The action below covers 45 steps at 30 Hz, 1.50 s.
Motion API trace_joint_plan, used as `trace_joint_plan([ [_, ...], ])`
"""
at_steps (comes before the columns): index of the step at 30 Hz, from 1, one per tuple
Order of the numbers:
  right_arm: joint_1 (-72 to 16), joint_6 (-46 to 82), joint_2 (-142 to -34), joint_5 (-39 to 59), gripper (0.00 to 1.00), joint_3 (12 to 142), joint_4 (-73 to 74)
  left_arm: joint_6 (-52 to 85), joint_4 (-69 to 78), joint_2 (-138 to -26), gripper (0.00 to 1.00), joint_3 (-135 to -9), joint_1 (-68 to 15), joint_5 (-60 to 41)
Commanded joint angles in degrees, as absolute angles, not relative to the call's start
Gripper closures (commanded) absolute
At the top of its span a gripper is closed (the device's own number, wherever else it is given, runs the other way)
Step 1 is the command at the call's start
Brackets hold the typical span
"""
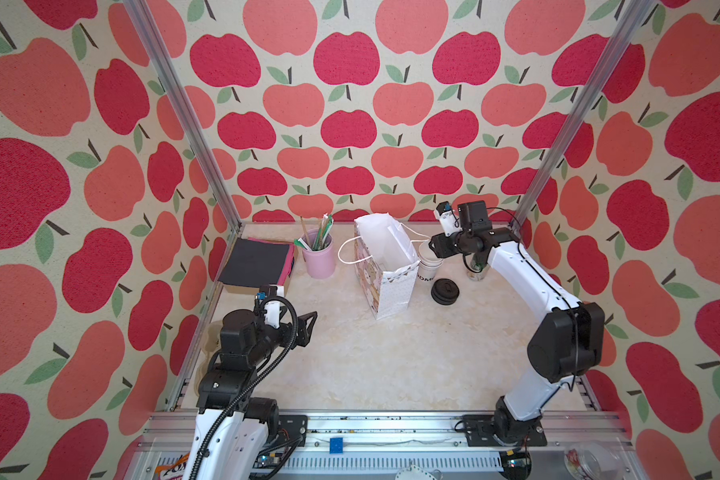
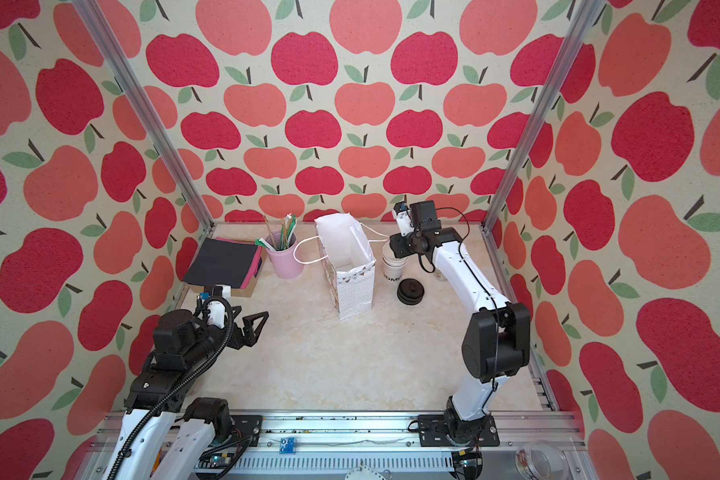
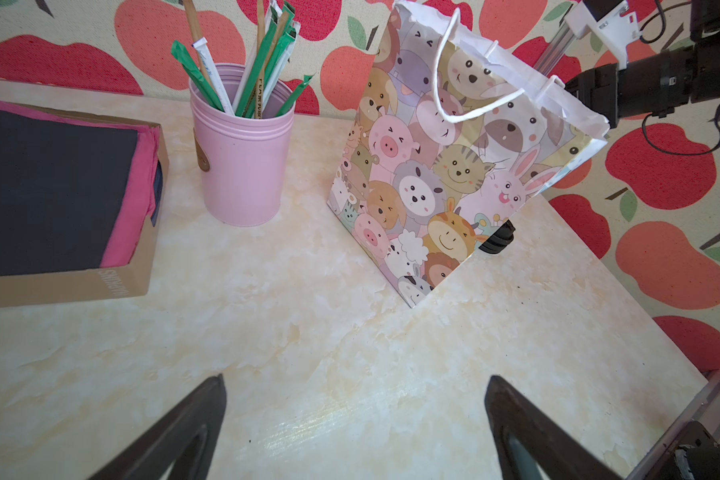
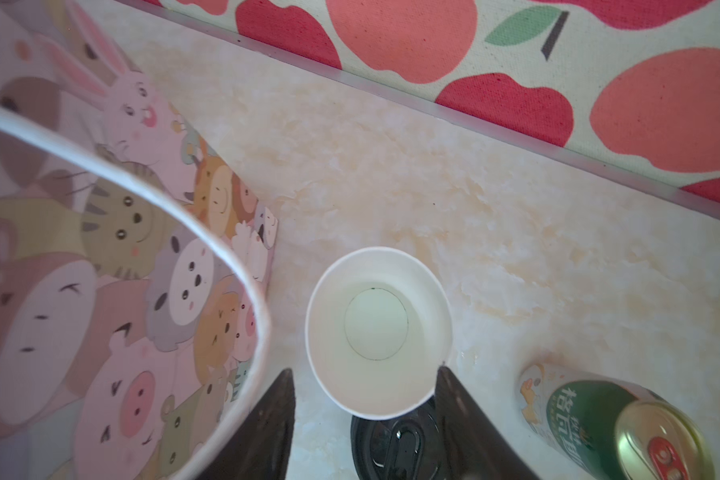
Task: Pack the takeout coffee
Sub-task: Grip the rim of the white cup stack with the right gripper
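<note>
Right hand [image 4: 364, 369], jaws parted and empty, hangs over an upright, lidless white cup [image 4: 377, 328] beside the bag [image 4: 121, 249], near the worktop's [image 4: 433, 187] back edge.

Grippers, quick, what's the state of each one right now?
Left gripper: open, holding nothing.
Right gripper: open, jaws apart at the rim of a lidless white cup, gripping nothing.

walls [image 1: 350, 124]: cream, with red and salmon apples, green leaves | desk [image 1: 371, 353]: cream, marbled | bag [image 3: 433, 187]: pastel cartoon animals outside, white inside | holder cup [image 3: 242, 166]: pink | straws [image 3: 262, 79]: green, white | box [image 3: 59, 286]: brown, black and pink sheets [image 3: 38, 187] inside | paper cup [image 4: 377, 324]: white | lids [image 1: 444, 292]: black | can [image 4: 578, 415]: green | left pincer [image 3: 355, 379]: black
</note>
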<state>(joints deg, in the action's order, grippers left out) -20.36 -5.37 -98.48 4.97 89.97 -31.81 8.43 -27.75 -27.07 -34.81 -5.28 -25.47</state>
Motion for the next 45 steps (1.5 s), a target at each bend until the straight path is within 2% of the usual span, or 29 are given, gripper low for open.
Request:
trace_joint_plan([
  [1,-21.2,-9.4,-100.2,7.7,0.44,89.1,-31.9,8.2,-29.0,-27.2,0.01,-35.5,-5.0,-24.6],
  [5,-22.7,-10.4,-103.3,6.8,0.45,91.2,-33.7,8.2,-29.1,-27.2,0.01,-35.6,-5.0,-24.4],
  [11,-23.6,-11.0,-107.1,4.9,0.54,93.1,-34.3,8.2,-29.2,-27.2,0.01,-35.6,-5.0,-24.4],
  [19,-23.7,-10.7,-108.6,1.9,0.80,93.8,-34.8,8.2,-29.3,-27.2,0.01,-35.6,-5.0,-24.3],
  [27,-23.7,-10.3,-107.6,2.3,0.82,93.7,-35.2,8.3,-29.3,-27.3,0.01,-35.7,-5.0,-24.3],
  [36,-23.7,-9.8,-108.4,1.0,1.00,94.5,-37.0,8.3,-29.4,-27.3,0.01,-35.6,-5.1,-24.3],
  [45,-22.6,-9.1,-104.3,0.7,1.00,92.3,-35.2,8.3,-29.5,-27.2,0.01,-35.7,-5.1,-24.2],
])
